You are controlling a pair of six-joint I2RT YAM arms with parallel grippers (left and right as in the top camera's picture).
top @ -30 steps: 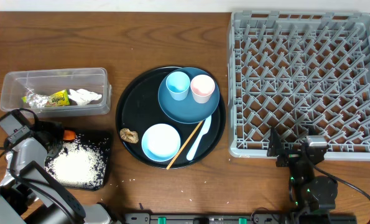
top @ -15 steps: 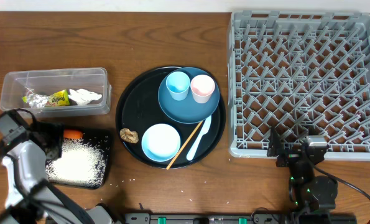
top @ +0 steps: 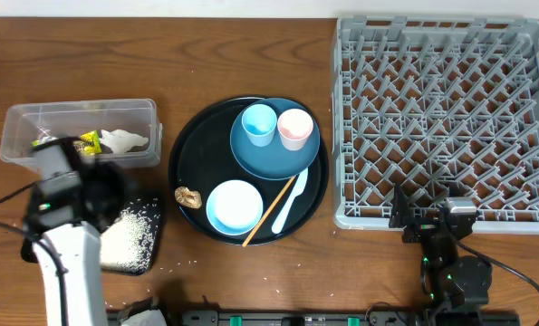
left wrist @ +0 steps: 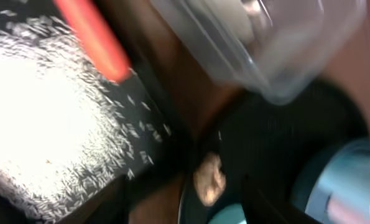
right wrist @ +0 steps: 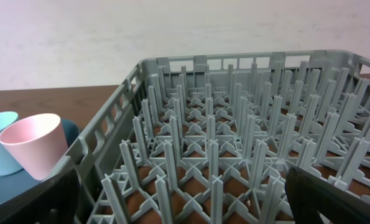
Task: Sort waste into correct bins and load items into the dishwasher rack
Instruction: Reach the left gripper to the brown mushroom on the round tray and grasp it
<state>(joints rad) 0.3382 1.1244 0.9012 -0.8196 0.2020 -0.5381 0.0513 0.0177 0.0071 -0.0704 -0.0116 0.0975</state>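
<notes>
Wooden tabletop: the small brown lump (top: 189, 196) sits at the left edge of the round black tray (top: 183, 149), just right of the left gripper (left wrist: 186, 210). That nearer gripper looks parted and empty, hanging over the shallow black tray (top: 155, 228). The right gripper (right wrist: 181, 206), spread and empty, waits by the dishwasher rack (top: 441, 118).

We record, from left to right:

- box (top: 115, 113) at the far left
- flat tray (top: 157, 226) just near of it, bearing rice (top: 124, 237)
- round tray (top: 186, 163) in the centre
- rack (top: 446, 118) on the right

On the round tray:

- plate (top: 274, 158) on the far side, bearing left cup (top: 258, 124) and right cup (top: 294, 129)
- bowl (top: 234, 206) on the near side
- lump (top: 188, 196) left of the bowl
- chopstick (top: 267, 213) and knife (top: 289, 201) right of the bowl
</notes>
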